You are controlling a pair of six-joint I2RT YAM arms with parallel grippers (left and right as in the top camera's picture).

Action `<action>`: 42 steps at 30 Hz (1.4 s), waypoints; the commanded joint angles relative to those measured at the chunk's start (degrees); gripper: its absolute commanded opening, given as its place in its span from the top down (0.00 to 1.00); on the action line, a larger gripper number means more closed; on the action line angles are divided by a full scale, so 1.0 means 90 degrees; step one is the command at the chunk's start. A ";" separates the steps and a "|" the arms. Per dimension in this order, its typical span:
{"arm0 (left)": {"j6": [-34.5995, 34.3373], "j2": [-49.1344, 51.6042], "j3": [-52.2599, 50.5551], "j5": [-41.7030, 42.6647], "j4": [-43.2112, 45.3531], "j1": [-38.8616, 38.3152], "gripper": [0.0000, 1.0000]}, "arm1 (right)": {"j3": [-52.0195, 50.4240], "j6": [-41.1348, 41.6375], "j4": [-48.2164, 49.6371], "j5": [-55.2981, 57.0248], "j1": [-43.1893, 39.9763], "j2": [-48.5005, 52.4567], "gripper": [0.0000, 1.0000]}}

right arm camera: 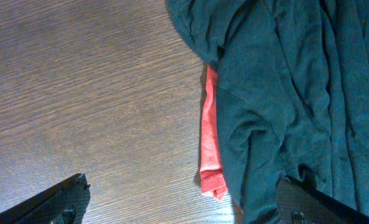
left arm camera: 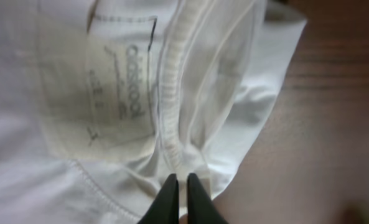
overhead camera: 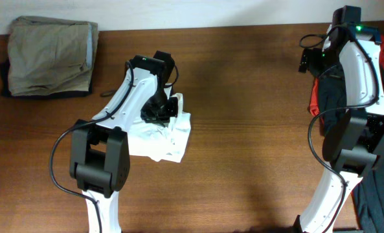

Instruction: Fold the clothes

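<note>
Your left hand (left arm camera: 180, 185) pinches the collar (left arm camera: 170, 81) of the white shirt (overhead camera: 158, 139), which lies crumpled on the bench (overhead camera: 250, 110) left of centre. Your right hand (right arm camera: 184, 202) gapes wide, holding nothing.

Wooden table (overhead camera: 243, 97) bears folded khaki garment (overhead camera: 49, 55), white shirt (overhead camera: 171, 141), teal and red clothes (overhead camera: 331, 97)

The shirt (overhead camera: 156, 139) is white, trousers (overhead camera: 49, 55) khaki, garment (right arm camera: 296, 93) dark teal, cloth (right arm camera: 209, 143) orange-red, table (overhead camera: 243, 97) wood-grained brown.
</note>
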 commanded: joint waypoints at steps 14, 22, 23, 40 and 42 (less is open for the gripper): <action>0.0393 0.0476 -0.0046 -0.0491 0.1207 -0.0104 0.60 | 0.0095 0.0010 0.0005 0.0121 0.0022 -0.0049 0.01; 0.0391 0.0386 0.0153 -0.0828 0.0695 -0.0131 1.00 | 0.0095 0.0012 0.0005 0.0124 0.0022 -0.0049 0.01; 0.0391 0.0277 0.0291 -0.0828 0.0418 -0.0131 1.00 | 0.0095 0.0012 0.0005 0.0124 0.0022 -0.0049 0.01; 0.0991 -0.0563 -0.0085 0.0969 -0.0219 -0.0527 0.99 | 0.0095 0.0012 0.0005 0.0124 0.0022 -0.0049 0.01; 0.0991 -0.0563 -0.0503 0.0979 -0.0231 -0.0634 0.99 | 0.0095 0.0012 0.0005 0.0121 0.0022 -0.0049 0.01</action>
